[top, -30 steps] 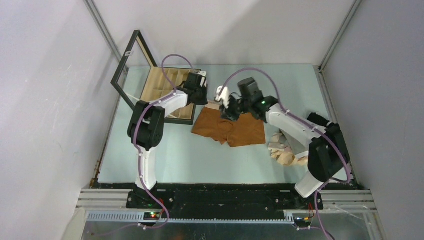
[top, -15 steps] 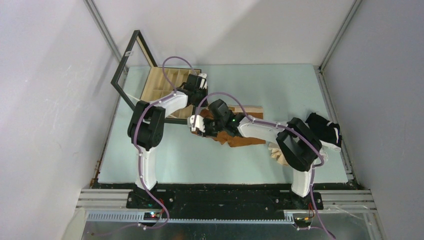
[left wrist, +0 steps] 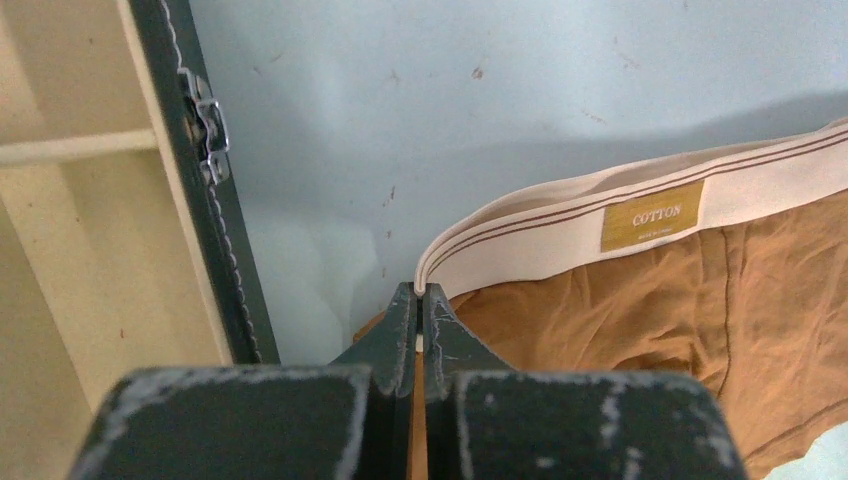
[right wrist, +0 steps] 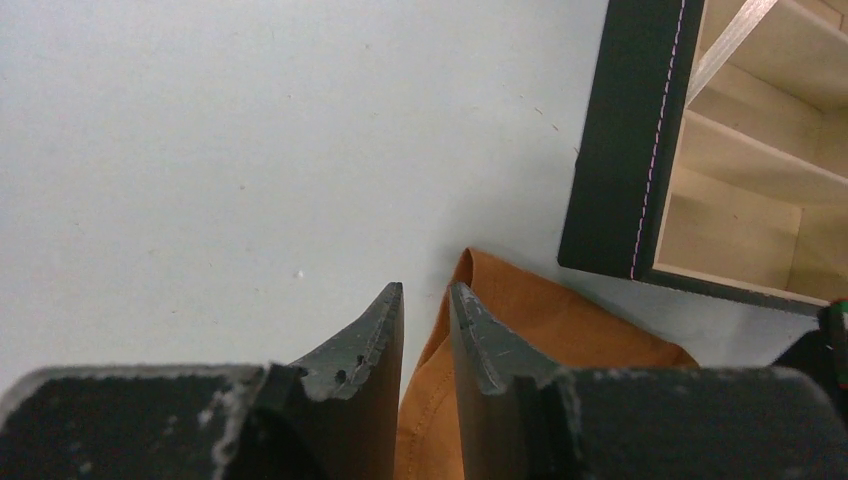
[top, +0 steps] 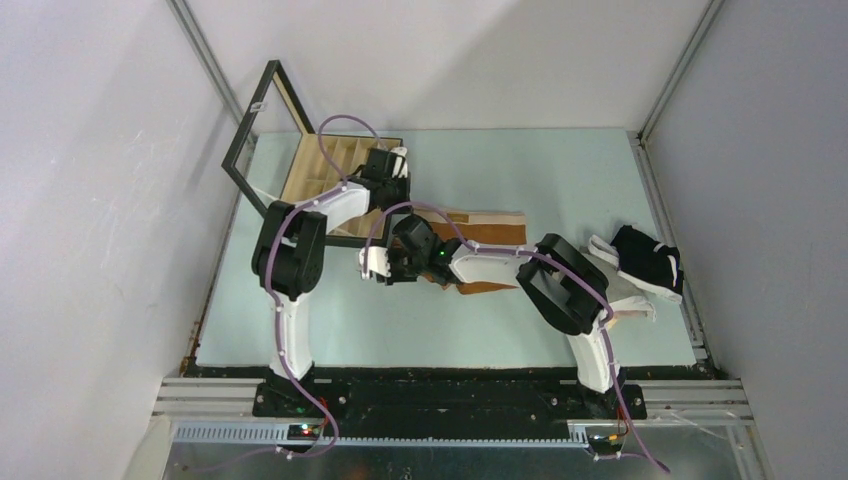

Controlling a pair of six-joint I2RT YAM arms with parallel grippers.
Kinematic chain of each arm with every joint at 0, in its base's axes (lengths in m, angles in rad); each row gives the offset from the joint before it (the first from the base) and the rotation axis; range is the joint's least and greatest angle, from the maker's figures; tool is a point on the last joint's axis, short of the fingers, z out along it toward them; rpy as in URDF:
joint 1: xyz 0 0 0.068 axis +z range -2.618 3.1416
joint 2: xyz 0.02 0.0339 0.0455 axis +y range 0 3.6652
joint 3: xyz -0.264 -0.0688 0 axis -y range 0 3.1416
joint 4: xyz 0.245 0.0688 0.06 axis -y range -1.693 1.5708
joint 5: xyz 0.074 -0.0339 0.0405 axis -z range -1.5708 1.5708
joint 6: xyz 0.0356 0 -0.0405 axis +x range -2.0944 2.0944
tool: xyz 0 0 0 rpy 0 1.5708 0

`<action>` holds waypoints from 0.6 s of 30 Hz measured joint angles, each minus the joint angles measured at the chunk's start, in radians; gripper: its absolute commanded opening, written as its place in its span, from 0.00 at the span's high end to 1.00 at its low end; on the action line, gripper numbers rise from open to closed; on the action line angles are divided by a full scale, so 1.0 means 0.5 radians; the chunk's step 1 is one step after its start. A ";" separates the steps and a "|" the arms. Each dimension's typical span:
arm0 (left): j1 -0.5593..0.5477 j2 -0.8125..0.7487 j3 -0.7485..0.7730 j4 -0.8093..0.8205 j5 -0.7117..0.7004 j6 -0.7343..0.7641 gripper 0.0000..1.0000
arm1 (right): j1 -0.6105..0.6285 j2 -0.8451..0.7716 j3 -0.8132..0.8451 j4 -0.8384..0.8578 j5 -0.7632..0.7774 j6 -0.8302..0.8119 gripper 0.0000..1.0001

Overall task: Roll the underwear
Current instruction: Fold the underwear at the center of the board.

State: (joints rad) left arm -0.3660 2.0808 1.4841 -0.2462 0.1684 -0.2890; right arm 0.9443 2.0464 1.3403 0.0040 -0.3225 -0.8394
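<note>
Underwear [left wrist: 620, 330] is lying rust-brown, cream band [left wrist: 560, 225] showing | left hand [left wrist: 421, 300] is pinching band corner | right hand [right wrist: 425, 298] is open over brown edge

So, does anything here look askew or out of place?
Only the rust-brown underwear: it lies skewed and bunched, one waistband corner pinched in the left gripper beside the box, another edge under the open right gripper.

The brown underwear [right wrist: 520, 325] runs under the right hand [right wrist: 425, 292] and off the bottom edge; the fingers [right wrist: 368, 345] are open, not pinching it. The box [right wrist: 622, 140] beyond that hand is cut off. From above, the right arm [top: 500, 262] hides most of the pale garments [top: 645, 297] behind it.
</note>
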 measured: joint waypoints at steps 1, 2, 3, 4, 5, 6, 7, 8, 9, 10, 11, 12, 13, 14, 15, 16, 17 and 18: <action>0.001 -0.005 -0.018 0.004 0.001 0.000 1.00 | 0.004 -0.001 0.001 0.001 0.014 0.002 0.71; 0.002 -0.012 -0.036 0.009 0.001 0.000 1.00 | 0.008 -0.001 0.000 0.001 0.027 0.004 0.71; 0.002 -0.021 -0.063 0.014 0.000 0.000 1.00 | 0.013 -0.001 0.000 0.000 0.047 0.010 0.71; 0.001 -0.037 -0.099 0.021 0.000 0.001 1.00 | 0.019 -0.001 -0.001 -0.002 0.060 0.015 0.70; 0.000 -0.050 -0.130 0.023 -0.001 0.001 1.00 | 0.027 -0.002 -0.004 -0.001 0.075 0.027 0.70; -0.001 -0.061 -0.152 0.024 -0.001 0.002 1.00 | 0.034 -0.005 -0.009 -0.001 0.088 0.035 0.70; -0.002 -0.069 -0.169 0.026 -0.002 0.002 1.00 | 0.039 -0.007 -0.014 -0.002 0.095 0.040 0.70; -0.002 -0.078 -0.184 0.031 -0.002 0.002 1.00 | 0.043 -0.009 -0.021 -0.001 0.099 0.049 0.69; -0.002 -0.083 -0.195 0.034 -0.002 0.002 1.00 | 0.046 -0.011 -0.026 -0.001 0.107 0.054 0.68; -0.002 -0.093 -0.208 0.042 -0.002 0.002 1.00 | 0.047 -0.011 -0.030 -0.001 0.108 0.055 0.68; -0.002 -0.105 -0.225 0.050 -0.002 0.002 1.00 | 0.051 -0.011 -0.033 0.001 0.111 0.055 0.68; -0.002 -0.115 -0.236 0.049 -0.002 0.002 1.00 | 0.055 -0.011 -0.034 0.001 0.111 0.054 0.67; -0.003 -0.129 -0.252 0.053 -0.002 0.002 1.00 | 0.061 -0.011 -0.034 0.001 0.111 0.053 0.67; -0.003 -0.139 -0.261 0.052 -0.002 0.002 1.00 | 0.065 -0.011 -0.034 0.001 0.110 0.053 0.67; -0.003 -0.146 -0.262 0.048 -0.001 0.002 1.00 | 0.069 -0.011 -0.034 0.002 0.109 0.052 0.67; -0.003 -0.150 -0.262 0.052 0.000 0.001 1.00 | 0.070 -0.011 -0.034 0.002 0.109 0.051 0.67; -0.003 -0.155 -0.262 0.053 0.000 0.001 1.00 | 0.072 -0.011 -0.034 0.002 0.109 0.051 0.67; -0.003 -0.159 -0.262 0.053 0.001 0.001 1.00 | 0.074 -0.011 -0.034 0.002 0.109 0.051 0.67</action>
State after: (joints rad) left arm -0.3676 2.0014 1.3529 -0.2199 0.1688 -0.2886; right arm 0.9813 2.0407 1.3235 0.0048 -0.2680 -0.8139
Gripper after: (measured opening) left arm 0.010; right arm 0.328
